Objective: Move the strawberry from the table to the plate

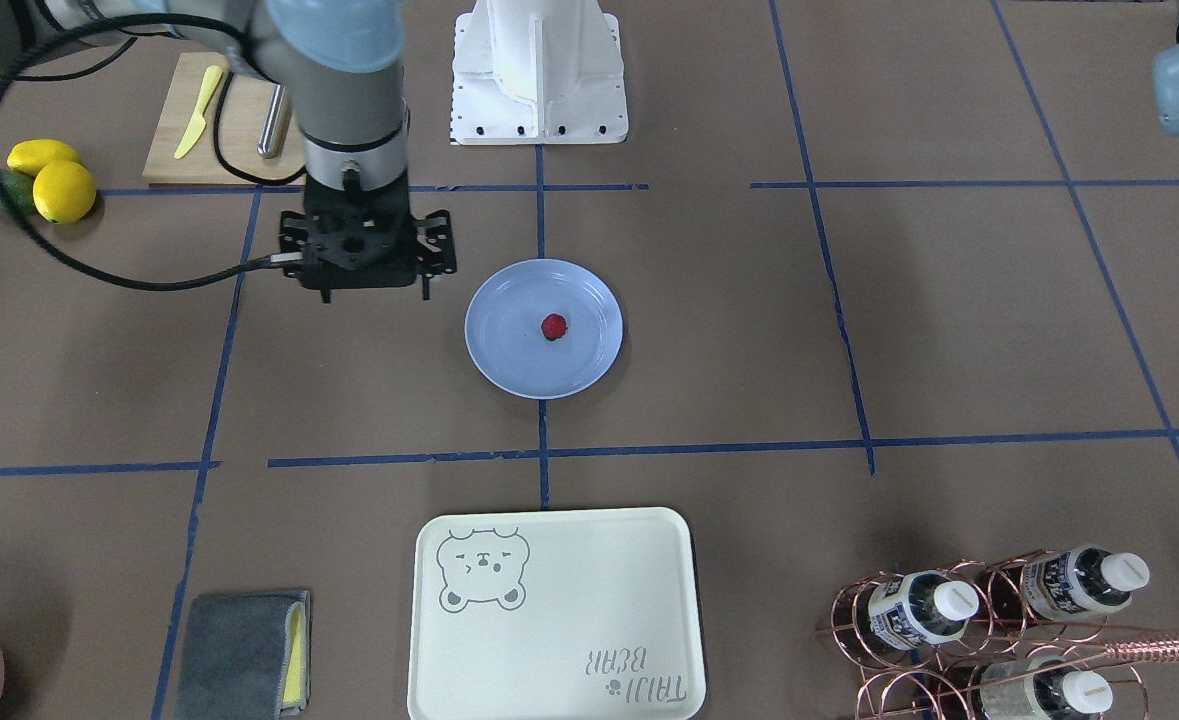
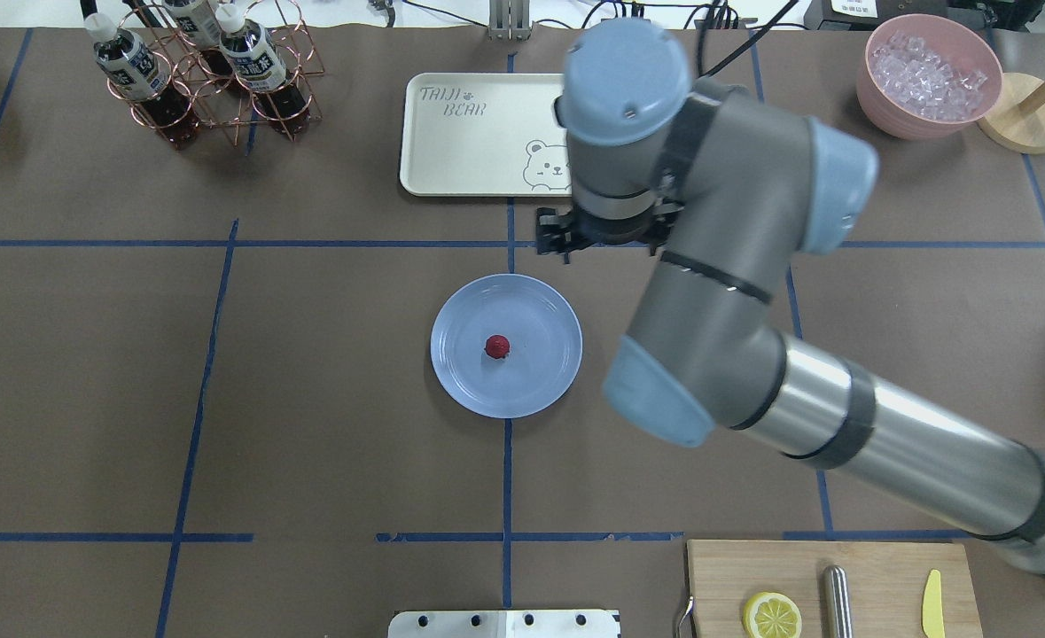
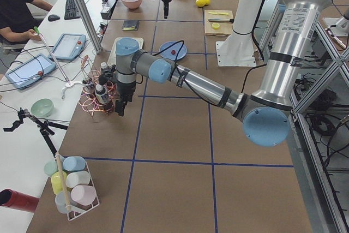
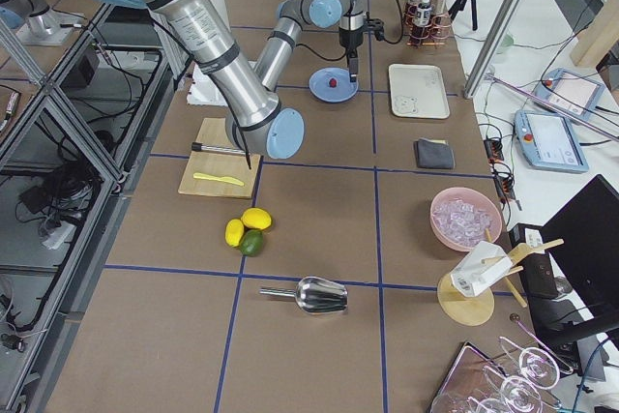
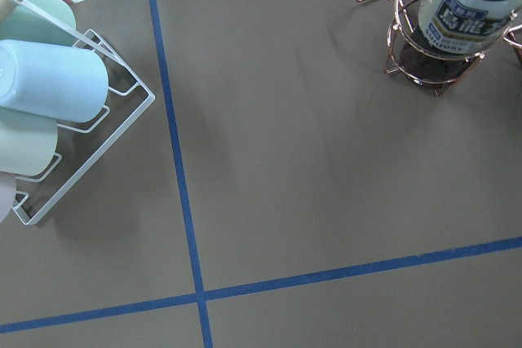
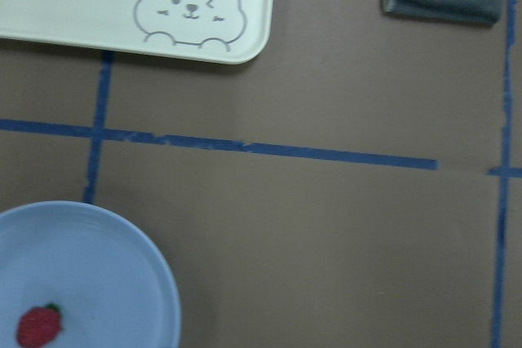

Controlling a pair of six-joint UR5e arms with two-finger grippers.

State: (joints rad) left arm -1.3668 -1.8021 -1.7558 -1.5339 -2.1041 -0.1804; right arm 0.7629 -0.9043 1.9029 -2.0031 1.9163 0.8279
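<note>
Well, the right jaws and the left jaws stand wide open. Seen from overhead, the right jaws hang over the matte brown paper worktop (image 2: pixel 309 399), at 1 o'clock from the round, glossy pale-blue plate (image 2: pixel 541 377). Near its middle lies the small red strawberry (image 2: pixel 497 346), its green end pointing to about 1 o'clock in the right wrist view.

A robot lab is shown. A big table (image 2: pixel 309 425) is covered in brown paper and marked with blue tape lines (image 2: pixel 194 399), and two robot arms (image 3: pixel 202 85) are set up at it. Metal posts (image 3: pixel 82 9), loose cables (image 4: pixel 53 186) and tablets (image 3: pixel 24 72) are seen around it.
</note>
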